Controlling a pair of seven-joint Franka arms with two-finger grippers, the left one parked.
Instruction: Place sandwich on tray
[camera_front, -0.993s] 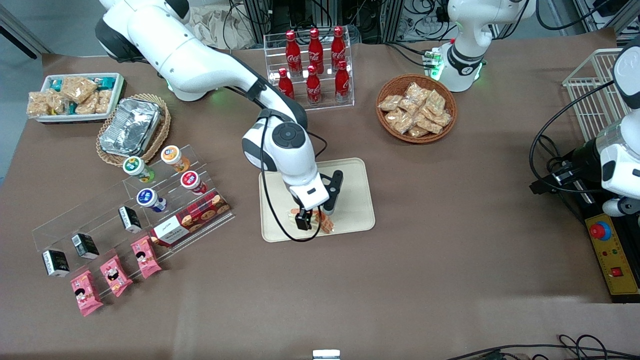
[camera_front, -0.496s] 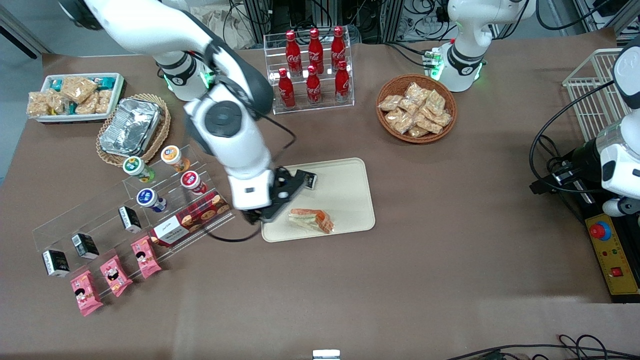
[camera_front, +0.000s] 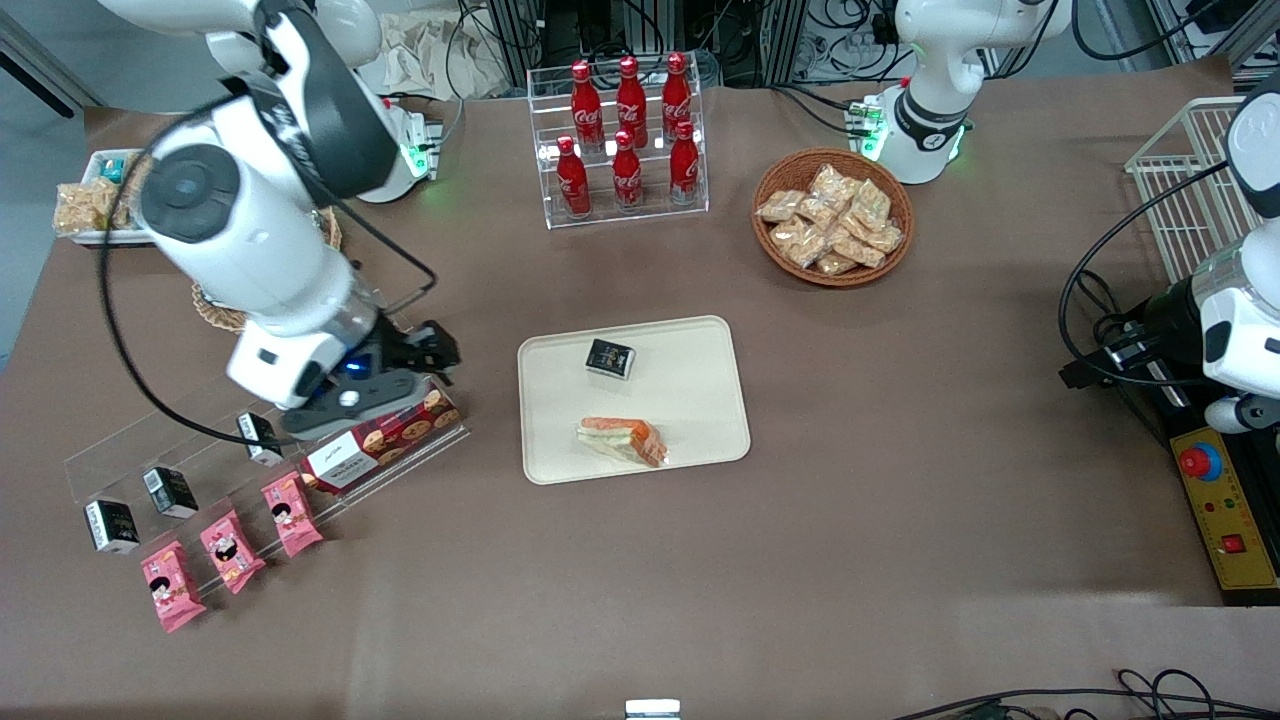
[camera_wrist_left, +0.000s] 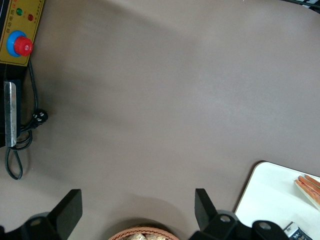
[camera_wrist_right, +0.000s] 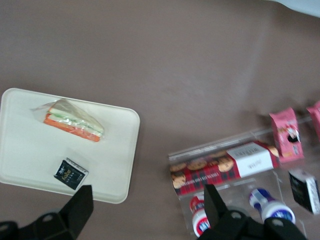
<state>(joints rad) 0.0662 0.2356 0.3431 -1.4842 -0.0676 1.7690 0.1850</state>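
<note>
Sandwich (camera_front: 621, 440) lies on tray (camera_front: 700, 400), well apart from the empty, spread-fingered gripper (camera_front: 425, 350) above the cookie box (camera_front: 380, 440).

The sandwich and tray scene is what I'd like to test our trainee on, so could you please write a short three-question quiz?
1. True or false: the sandwich lies on the tray.
2. What else lies on the tray? A) a small black packet B) a red bottle C) a pink pouch
3. Where is the gripper, and how do its jaws stand?

Key: 1. True. 2. A. 3. Off the tray, above the clear display rack near the biscuit box, toward the working arm's end of the table; jaws open, holding nothing.
</note>
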